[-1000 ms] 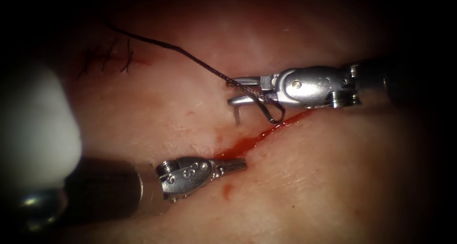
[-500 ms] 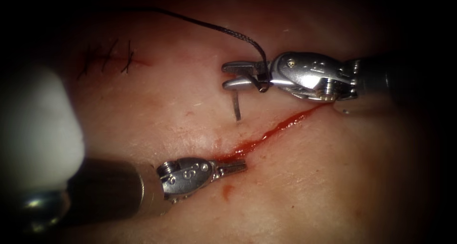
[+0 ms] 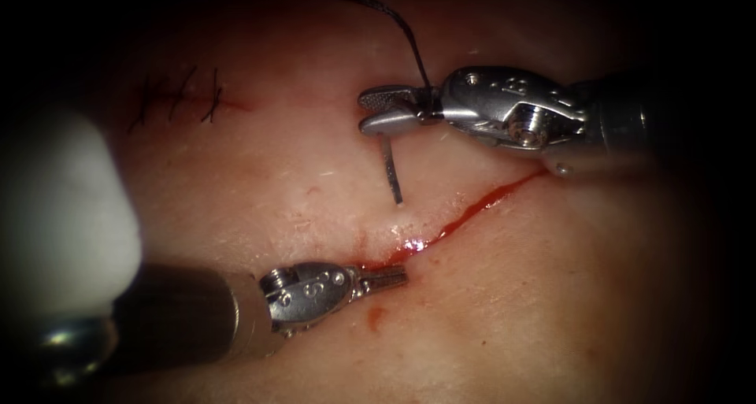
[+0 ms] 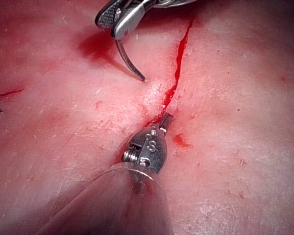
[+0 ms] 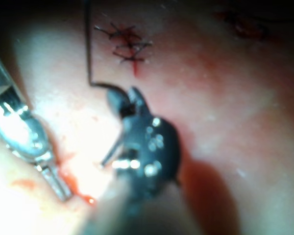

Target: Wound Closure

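While R tool (image 3: 376,109) grips needle (image 3: 390,169), tip touches tissue (image 3: 260,191).

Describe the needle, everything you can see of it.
The needle is a thin, curved, grey metal sliver. The right tool grips it near its thread end, jaws shut on it, with the dark thread running up from there. Its body hangs down from the jaws and its point rests at the tissue surface on the left of the cut, close to the edge. Most of its curve is outside the tissue.
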You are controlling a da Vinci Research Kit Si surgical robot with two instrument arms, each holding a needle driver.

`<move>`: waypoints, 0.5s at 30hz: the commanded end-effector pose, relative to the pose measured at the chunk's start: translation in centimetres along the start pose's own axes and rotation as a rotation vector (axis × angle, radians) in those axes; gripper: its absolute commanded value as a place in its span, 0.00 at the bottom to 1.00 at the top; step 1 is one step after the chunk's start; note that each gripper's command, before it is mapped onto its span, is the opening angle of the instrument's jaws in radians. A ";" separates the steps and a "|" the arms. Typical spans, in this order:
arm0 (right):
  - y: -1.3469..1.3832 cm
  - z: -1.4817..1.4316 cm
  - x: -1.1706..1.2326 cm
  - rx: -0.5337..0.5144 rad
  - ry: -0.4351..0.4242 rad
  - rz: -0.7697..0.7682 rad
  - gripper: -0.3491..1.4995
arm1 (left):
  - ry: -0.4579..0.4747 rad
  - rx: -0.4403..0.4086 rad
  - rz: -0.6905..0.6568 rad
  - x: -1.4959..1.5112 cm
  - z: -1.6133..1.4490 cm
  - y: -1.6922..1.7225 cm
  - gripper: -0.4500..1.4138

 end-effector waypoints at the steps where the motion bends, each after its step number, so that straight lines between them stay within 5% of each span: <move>1: -0.02 0.15 -0.08 0.021 -0.019 0.055 0.00 | 0.000 -0.004 -0.002 -0.06 0.08 0.08 0.11; 15: -0.12 0.14 -0.18 -0.001 -0.075 0.415 0.00 | 0.000 -0.008 -0.007 -0.08 0.05 0.06 0.11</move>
